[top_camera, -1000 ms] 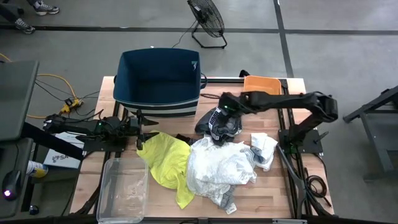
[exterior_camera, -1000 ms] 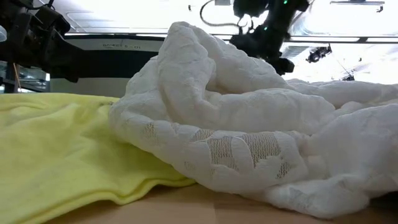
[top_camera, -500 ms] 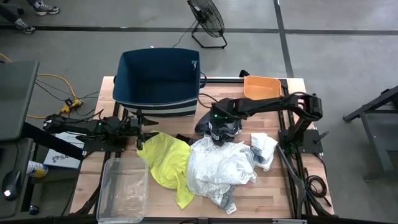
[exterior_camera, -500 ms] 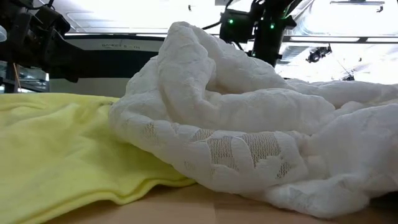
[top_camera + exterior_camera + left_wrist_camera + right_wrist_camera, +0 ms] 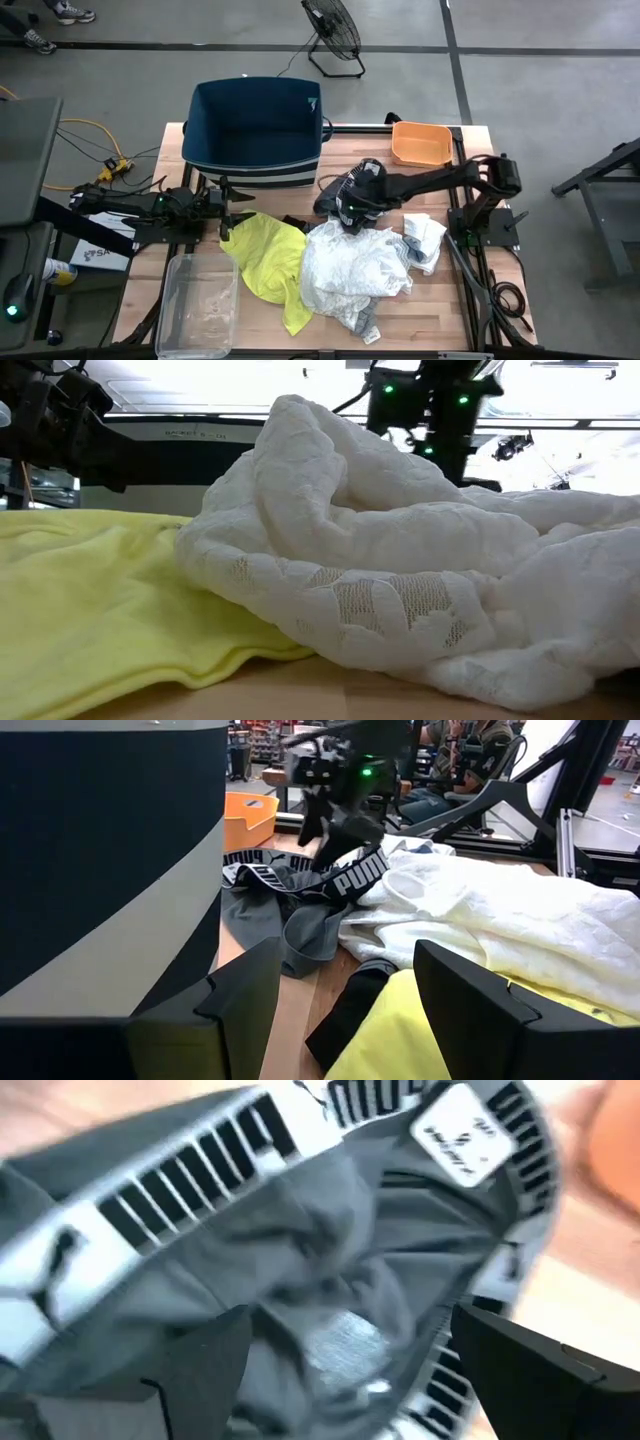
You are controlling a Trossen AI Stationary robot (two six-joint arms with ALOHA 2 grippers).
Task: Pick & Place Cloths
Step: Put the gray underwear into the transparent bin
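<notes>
On the wooden table (image 5: 440, 300), right gripper (image 5: 350, 208) hangs spread-jawed over black-and-white patterned piece (image 5: 340, 195).

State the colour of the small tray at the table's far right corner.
Orange; the small tray shows best in the high view.

Cloths are crowding the table's middle: the yellow garment (image 5: 268, 262), white garment (image 5: 355, 270) and patterned piece (image 5: 345, 200). The blue bin (image 5: 255, 128) is blocking the far side; bare wood (image 5: 450, 310) is lying open near the right front.

floor: grey concrete (image 5: 560, 60), dark seams | fan (image 5: 333, 32) beyond table | cables (image 5: 85, 135) left | lighting: bright overhead
</notes>
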